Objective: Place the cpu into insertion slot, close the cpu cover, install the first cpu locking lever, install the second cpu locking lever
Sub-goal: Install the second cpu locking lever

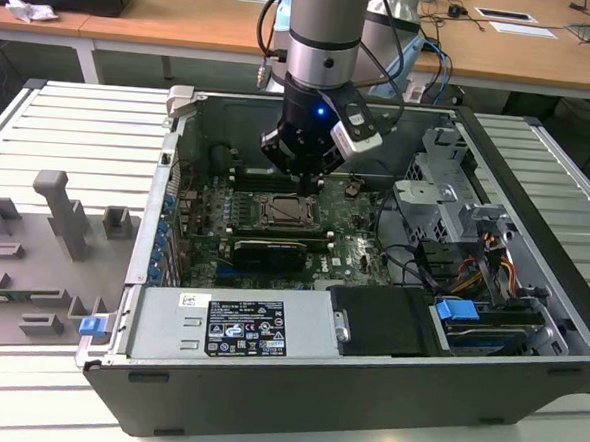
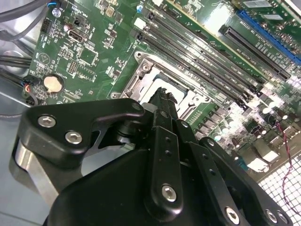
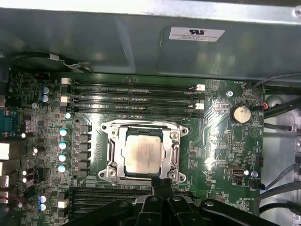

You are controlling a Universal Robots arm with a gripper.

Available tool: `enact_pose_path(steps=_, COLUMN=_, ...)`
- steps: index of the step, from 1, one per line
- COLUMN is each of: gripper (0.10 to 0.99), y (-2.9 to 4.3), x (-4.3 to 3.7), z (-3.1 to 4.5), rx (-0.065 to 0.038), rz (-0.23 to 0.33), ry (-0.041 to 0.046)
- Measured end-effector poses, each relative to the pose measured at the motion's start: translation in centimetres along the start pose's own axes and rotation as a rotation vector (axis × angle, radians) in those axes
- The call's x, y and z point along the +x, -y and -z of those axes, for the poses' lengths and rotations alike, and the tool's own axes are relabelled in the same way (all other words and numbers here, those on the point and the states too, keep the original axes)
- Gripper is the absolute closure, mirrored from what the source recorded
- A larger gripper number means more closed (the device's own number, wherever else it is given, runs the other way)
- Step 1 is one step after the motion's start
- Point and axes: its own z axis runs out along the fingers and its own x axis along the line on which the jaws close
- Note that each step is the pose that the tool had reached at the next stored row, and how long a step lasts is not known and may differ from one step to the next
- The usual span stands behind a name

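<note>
CPU, the small flat square chip with a pale silvery-beige metal top [image 3: 143,155], sits flat inside the insertion slot, the square socket with a thin metal rim ringed by green circuit board [image 3: 109,146]. Thin square silver cpu cover frame with a cut-out middle [image 3: 141,127] looks laid down around the chip, though I cannot tell if it is latched; locking levers are not clear enough to call.

Key relation: the black gripper [image 3: 159,184] hangs right at the socket's near edge in the first wrist view, fingertips just beside the chip's edge, apparently not touching it. In the second wrist view the gripper [image 2: 162,101] points straight at the socket centre, so the chip lies directly ahead of and just below the tips. Fingers look pressed together, nothing held.

Left to right in the exterior view: grey moulded fixture tray [image 1: 42,256] outside the case, well apart; metal case wall [image 1: 161,203]; then the socket on the green motherboard [image 1: 358,250] with the gripper [image 1: 312,182] above its far side; long black graphics card [image 1: 268,251] just beside the socket toward the camera; grey drive cage [image 1: 447,190] and cable bundle [image 1: 472,272] at the right, apart.

Long black memory slots [image 3: 134,96] flank the socket closely, the nearest obstruction for the fingers, I judge.
</note>
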Motion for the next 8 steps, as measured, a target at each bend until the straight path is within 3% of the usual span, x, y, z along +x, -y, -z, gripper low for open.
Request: enact_pose_path(steps=8, gripper=0.98, y=0.19, x=0.01, z=0.0, rx=0.0, rz=0.0, ry=0.0001)
